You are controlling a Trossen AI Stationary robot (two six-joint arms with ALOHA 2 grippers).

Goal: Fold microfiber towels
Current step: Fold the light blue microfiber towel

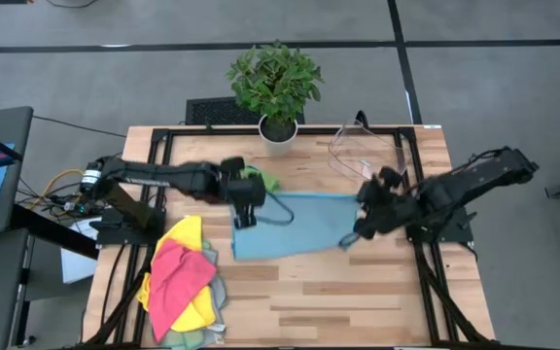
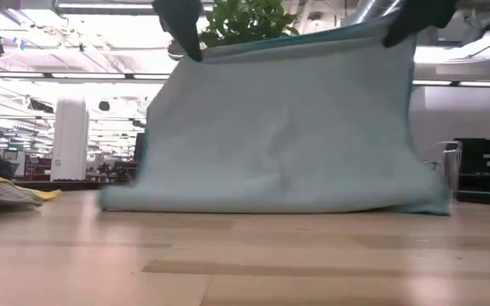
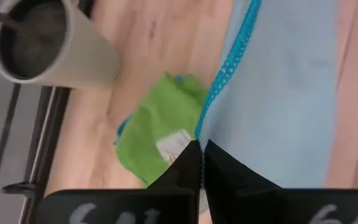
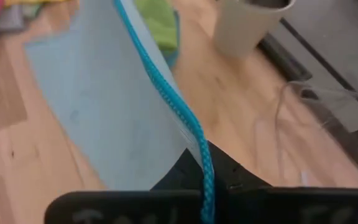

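Observation:
A pale teal microfiber towel (image 1: 295, 228) with a blue stitched edge hangs between my two grippers at the table's middle. In the low view the towel (image 2: 287, 127) stands like a curtain. My left gripper (image 1: 246, 202) is shut on its upper left corner and my right gripper (image 1: 365, 222) is shut on its upper right corner. A bright green towel (image 1: 262, 180) lies on the table just beyond my left gripper. A heap of pink, yellow and grey-green towels (image 1: 185, 282) lies at the near left. My left gripper pinches the towel's blue stitched edge (image 3: 209, 121) at the upper left corner between its two shut fingers (image 3: 185, 165). The corner is lifted; the towel hangs below it, and its lower edge (image 2: 253, 204) lies on the table. My right gripper pinches the blue stitched edge (image 4: 199, 142) at the upper right corner, and the edge runs in between its two fingers (image 4: 185, 171). The corner is lifted, the top edge (image 2: 296, 38) runs nearly straight between both grippers, and the lower right corner (image 2: 428, 204) rests on the table.
A potted plant (image 1: 275, 83) in a white pot (image 1: 279, 134) stands at the far edge. A clear plastic bin (image 1: 367, 146) stands at the far right, just beyond my right gripper. Bare wood (image 1: 358, 301) lies along the near side.

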